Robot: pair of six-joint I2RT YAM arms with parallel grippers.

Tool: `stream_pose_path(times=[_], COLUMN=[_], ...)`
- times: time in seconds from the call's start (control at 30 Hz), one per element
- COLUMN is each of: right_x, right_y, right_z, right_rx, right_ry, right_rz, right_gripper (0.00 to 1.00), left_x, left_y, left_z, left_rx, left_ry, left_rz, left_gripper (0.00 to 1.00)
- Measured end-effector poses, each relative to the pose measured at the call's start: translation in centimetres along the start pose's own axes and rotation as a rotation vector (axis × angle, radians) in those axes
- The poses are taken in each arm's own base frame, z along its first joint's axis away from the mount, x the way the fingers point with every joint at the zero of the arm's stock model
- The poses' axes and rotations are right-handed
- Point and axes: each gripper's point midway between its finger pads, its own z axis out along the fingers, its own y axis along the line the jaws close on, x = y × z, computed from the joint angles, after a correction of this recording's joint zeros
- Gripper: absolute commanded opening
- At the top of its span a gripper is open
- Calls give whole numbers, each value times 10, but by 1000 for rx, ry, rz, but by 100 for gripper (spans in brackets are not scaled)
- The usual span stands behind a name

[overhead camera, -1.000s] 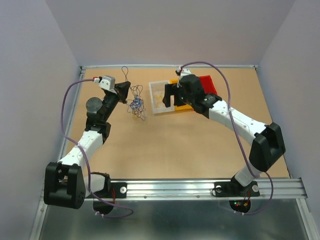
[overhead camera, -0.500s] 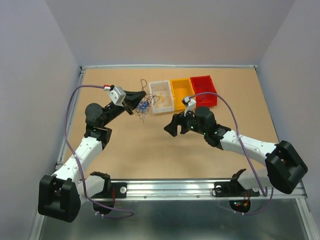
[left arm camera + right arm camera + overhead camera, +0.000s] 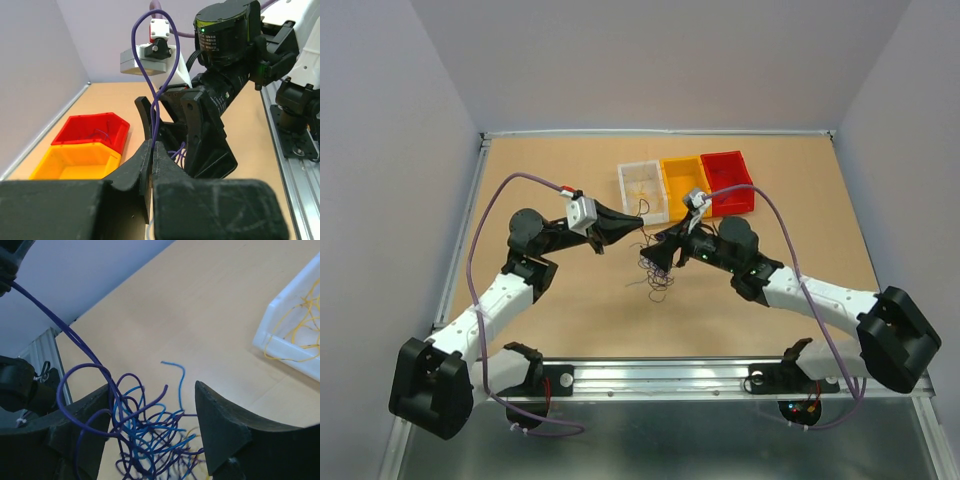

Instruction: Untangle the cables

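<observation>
Once apart, end effectors (image 3: pixel 636 229) (image 3: pixel 661 257) at cables (image 3: pixel 655 277).

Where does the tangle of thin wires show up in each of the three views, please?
Top view: the tangle of wires sits just right of centre, at the right gripper's fingers.
Left wrist: mostly hidden; one purple loop stands up at centre from the shut left gripper.
Right wrist: bottom centre, between open fingers.
Shared landmark: the right gripper, beside the tangle in every view.

Soft, even light, faint shadows; cables (image 3: pixel 145 432) slightly blurred low in the right wrist view.
</observation>
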Motion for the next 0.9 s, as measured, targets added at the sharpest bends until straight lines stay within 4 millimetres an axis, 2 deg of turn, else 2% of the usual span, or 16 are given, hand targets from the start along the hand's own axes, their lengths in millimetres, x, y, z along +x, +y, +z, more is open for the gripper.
stream_pose_path(times=[0.07, 0.1, 0.17, 0.23, 0.27, 0.43, 0.47, 0.5, 0.57, 0.67, 0.77, 0.9], right_x=[6, 9, 20, 28, 36, 72, 84, 90, 107, 119, 118, 108], right_y=[5, 8, 16, 20, 20, 16, 14, 13, 14, 14, 10, 3], right_z=[4, 5, 9, 13, 16, 27, 31, 33, 39, 44, 46, 49], right_rx=[-25, -40, -72, -90, -99, -112, -107, -105, -104, -94, -70, -14], right_ry=[13, 22, 48, 67, 85, 171, 200, 216, 256, 284, 275, 234], right_rz=[-5, -6, -9, -13, -7, 32, 43, 50, 68, 88, 93, 98], right_gripper=[65, 53, 38, 34, 28, 28, 26, 18, 5, 1, 1, 0], left_x=[2, 3, 4, 4, 4, 3, 2, 2, 0, -6, -14, -21], left_y=[0, 0, 1, 3, 4, 17, 22, 23, 31, 45, 73, 129], left_z=[1, 1, 1, 1, 1, 0, -1, -3, -13, -24, -45, -100], left_rx=[2, -1, -10, -23, -30, -108, -143, -164, -253, -375, -575, -956], left_ry=[4, 6, 7, 6, 5, -4, -10, -13, -32, -64, -106, -173], left_rz=[-18, -30, -44, -56, -60, -64, -58, -56, -45, -27, -12, -39], left_gripper=[9, 9, 8, 6, 5, 5, 5, 5, 2, 0, 0, 0])
